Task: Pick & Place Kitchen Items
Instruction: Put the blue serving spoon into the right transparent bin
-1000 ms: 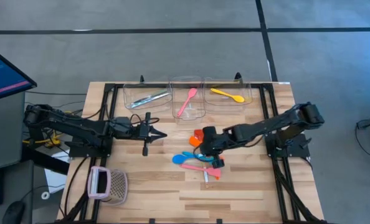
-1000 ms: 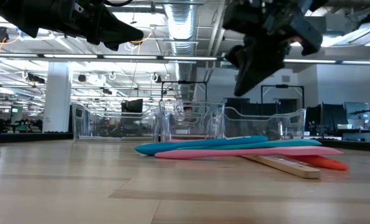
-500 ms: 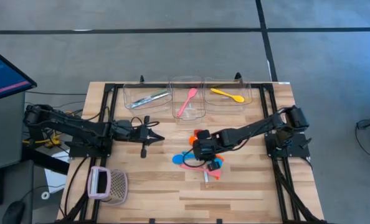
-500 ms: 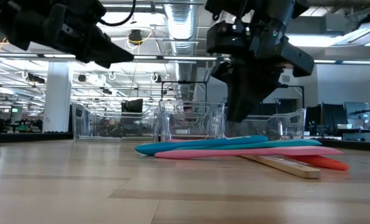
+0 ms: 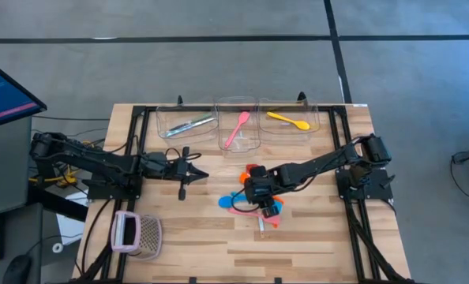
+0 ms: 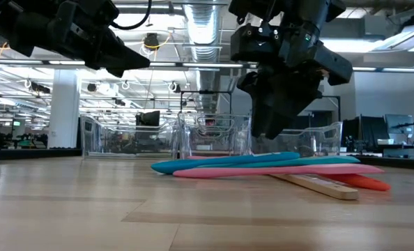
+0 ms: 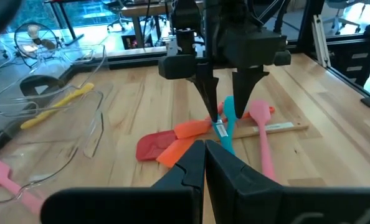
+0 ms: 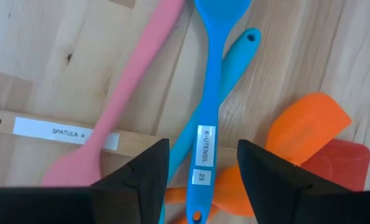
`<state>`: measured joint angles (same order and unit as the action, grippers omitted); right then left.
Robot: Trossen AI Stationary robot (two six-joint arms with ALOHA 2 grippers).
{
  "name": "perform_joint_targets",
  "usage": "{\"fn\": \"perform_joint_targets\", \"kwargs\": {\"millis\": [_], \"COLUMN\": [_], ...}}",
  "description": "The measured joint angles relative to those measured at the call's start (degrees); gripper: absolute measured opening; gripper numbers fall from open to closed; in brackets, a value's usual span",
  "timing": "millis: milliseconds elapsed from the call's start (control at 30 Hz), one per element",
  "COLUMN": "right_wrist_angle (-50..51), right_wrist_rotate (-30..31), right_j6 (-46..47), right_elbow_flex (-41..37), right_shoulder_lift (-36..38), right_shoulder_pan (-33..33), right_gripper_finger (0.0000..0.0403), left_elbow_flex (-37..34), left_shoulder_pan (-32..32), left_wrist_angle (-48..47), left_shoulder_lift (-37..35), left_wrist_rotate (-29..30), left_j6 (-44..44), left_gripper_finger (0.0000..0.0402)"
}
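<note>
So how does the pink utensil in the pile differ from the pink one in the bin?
The pink utensil in the pile lies on the bare table, crossed with other utensils beneath the open right pincer; the pink utensil in the bin lies alone inside the middle clear bin. The piled one lies roughly side to side, while the binned one runs diagonally. Both are pink, slim and long-handled.

wooden table (image 5: 298,241), utensils (image 5: 254,207), bins (image 5: 238,122), basket (image 5: 137,234)

Matt plastic blue utensil (image 8: 211,81) w/ paper label, smooth pink spoon (image 8: 126,93), wood-handled spatula (image 8: 23,124), pale wood-grain table (image 8: 42,50).
</note>
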<state>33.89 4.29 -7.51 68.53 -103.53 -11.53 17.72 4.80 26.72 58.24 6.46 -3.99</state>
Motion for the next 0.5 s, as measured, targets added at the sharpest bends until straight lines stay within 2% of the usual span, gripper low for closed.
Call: {"fn": "perform_joint_targets", "kwargs": {"millis": [400,500], "right_wrist_angle": [-2.84,-0.79], "right_wrist_rotate": [-0.02,-0.08], "right_j6": [0.07,0.09], "right_elbow_flex": [-1.23,-1.44], "right_shoulder_lift": [-2.43,-2.80], "right_shoulder_pan": [1.87,1.95], "right_gripper_finger": [0.0150,0.0145], "left_elbow_flex": [0.00,0.00], "left_shoulder_pan": [0.00,0.00], "left_wrist_angle": [0.13,0.41], "left_shoulder_lift": [0.00,-0.02], "left_wrist_rotate": [-0.07,-0.26], "left_j6": [0.02,0.02], "left_gripper_finger": [0.0002,0.0002]}}
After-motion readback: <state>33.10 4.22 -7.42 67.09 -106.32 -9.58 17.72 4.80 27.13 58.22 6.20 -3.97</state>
